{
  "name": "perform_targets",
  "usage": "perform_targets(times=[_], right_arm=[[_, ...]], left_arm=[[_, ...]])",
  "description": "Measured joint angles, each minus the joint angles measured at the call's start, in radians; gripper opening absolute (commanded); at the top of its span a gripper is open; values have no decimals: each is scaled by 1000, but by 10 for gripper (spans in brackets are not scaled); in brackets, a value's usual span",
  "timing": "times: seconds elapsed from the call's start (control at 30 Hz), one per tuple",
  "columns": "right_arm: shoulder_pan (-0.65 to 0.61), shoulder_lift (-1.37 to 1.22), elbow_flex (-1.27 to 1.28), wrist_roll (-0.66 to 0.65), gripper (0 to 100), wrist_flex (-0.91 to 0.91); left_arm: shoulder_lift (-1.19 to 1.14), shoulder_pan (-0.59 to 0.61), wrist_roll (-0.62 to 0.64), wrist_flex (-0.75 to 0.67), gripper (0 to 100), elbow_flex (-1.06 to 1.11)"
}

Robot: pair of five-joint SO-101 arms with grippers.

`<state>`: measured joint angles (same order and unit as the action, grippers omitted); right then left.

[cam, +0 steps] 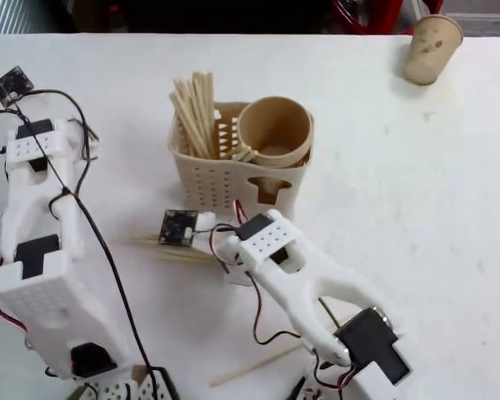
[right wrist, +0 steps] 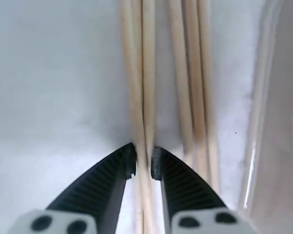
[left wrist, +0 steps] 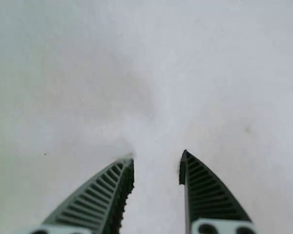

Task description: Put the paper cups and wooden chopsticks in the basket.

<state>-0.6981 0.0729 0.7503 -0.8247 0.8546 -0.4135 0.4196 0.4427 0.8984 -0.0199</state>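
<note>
Right claw [right wrist: 143,162]: jaws drawn in tight on 2 gripped chopsticks [right wrist: 140,73], pads touching the wood on both sides. The sticks lie flat on the counter [right wrist: 53,97]. 3 or so loose chopsticks [right wrist: 195,87] lie just beside them, parallel, on the side nearer the basket [right wrist: 278,126].

Left claw [left wrist: 156,156]: jaws apart, nothing between them, over bare counter.

High view: basket [cam: 208,187] near centre of the counter, holding 1 paper cup [cam: 275,129] and a standing bundle of chopsticks [cam: 196,108]. The floor-level sticks [cam: 158,247] lie in front of the basket by the right arm's wrist. A single chopstick [cam: 254,364] lies near that arm's base. A second paper cup [cam: 432,48] sits well apart at the far right corner; upright or tipped, cannot tell.

Step in hand, as I judge it: pick-up of a chopstick pair, grip made, lift not yet done. Task roughly half complete.

Next move calls for: a straight lift without dragging the neighbouring sticks, then tilting the pair upright to clear the basket rim and releasing beside the bundle. Risk: thin sticks pivoting in the pads.
</note>
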Motion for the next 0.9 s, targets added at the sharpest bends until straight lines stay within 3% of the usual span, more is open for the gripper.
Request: perform_targets(times=[0.17, 0.57, 0.7, 0.9], right_arm=[[-5, 141, 0, 17, 17, 81], [25, 743, -12, 233, 17, 193], [23, 905, -112, 356, 17, 77], [26, 925, -230, 555, 17, -311]], left_arm=[[0, 0, 0, 0, 168, 0], [0, 0, 0, 0, 168, 0], [0, 0, 0, 0, 168, 0], [0, 0, 0, 0, 168, 0]])
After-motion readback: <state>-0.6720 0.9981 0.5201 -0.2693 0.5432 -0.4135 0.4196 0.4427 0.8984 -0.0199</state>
